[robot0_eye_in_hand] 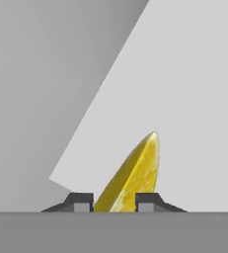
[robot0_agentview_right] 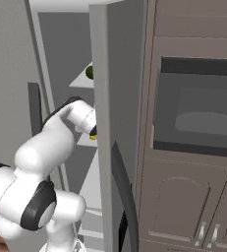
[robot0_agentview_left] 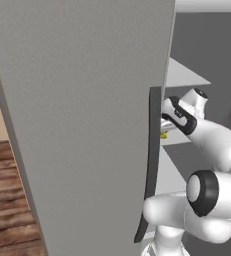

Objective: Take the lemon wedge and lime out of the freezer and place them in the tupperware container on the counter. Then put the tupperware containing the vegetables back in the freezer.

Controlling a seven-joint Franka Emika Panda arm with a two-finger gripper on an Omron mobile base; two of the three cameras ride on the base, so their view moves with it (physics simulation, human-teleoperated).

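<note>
Looking along the hand, I have the gripper closed on the lemon wedge, one dark fingertip on each flat flank, so the wedge stands on its thin edge and juts forward between them. That pinch across the narrow faces seems the surest hold on so small a piece. Under it lies a pale freezer shelf, near that shelf's front edge. Farther out, the arm reaches past the freezer's open right door, which stands wide to let it in. Beyond, on a higher shelf, the lime sits by the edge, not yet fetched.
</note>
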